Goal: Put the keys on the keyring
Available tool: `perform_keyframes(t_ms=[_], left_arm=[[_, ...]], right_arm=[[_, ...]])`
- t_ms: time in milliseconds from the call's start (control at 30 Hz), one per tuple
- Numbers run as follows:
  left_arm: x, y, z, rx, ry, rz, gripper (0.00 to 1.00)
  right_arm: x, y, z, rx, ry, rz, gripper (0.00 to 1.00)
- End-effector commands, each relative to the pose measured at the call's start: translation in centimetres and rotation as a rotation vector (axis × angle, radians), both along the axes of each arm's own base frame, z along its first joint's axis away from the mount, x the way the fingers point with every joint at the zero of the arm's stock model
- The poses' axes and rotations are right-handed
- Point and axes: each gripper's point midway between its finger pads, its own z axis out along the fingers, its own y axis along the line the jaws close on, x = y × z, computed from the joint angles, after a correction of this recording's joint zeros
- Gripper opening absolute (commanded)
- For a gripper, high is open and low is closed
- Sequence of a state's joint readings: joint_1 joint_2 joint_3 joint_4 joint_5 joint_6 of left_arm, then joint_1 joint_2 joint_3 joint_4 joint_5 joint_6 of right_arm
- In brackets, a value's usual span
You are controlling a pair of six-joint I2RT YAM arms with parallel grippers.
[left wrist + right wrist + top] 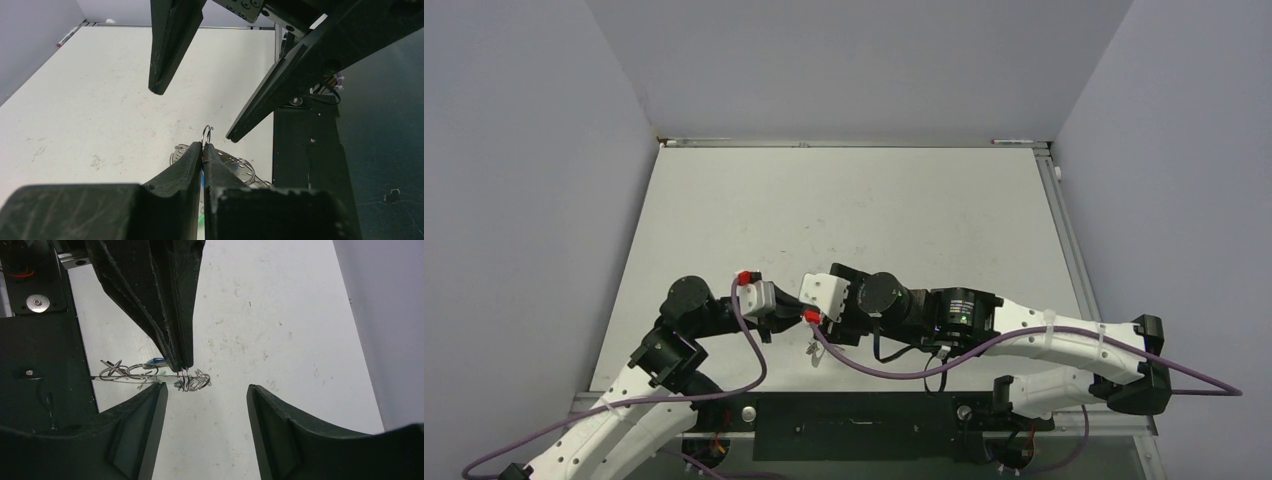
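Silvery keyring sits clamped in our left gripper for threading; right gripper gapes empty at six o'clock.

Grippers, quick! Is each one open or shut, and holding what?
Left gripper: shut on the keyring.
Right gripper: open, holding nothing, with one jaw on either side of the keyring.
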State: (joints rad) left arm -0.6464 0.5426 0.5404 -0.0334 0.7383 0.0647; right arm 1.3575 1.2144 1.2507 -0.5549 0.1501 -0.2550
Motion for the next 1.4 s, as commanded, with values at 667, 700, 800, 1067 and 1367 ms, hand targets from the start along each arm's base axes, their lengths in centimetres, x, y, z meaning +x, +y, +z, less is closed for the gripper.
perform_keyframes(t_ms=[667, 700, 800, 1067, 1367], left_arm=[[-0.6, 0.1, 2.5, -0.029, -0.087, -0.006, 0.00], [-0.7, 0.1, 2.5, -0.028, -0.088, -0.007, 0.00], [-0.7, 0.1, 2.5, -0.027, -0.087, -0.008, 0.00], [-0.8, 0.1, 2.5, -0.023, -0.093, -0.005, 0.00], [-0.8, 0.1, 2.4, -0.022, -0.093, -0.007, 0.00]], right_arm=[[0.3, 1.6, 1.6, -0.031, -0.042, 0.065, 0.44], [0.4, 1.6, 1.5, -0.036, -0.042, 0.064, 0.44], [0.3, 1.7, 1.5, -0.043, -0.037, 0.078, 0.44], [0.3, 1.6, 0.5, -0.093, -0.004, 0.100, 0.45], [0.8, 1.1, 0.3, -0.096, 0.028, 0.119, 0.42]])
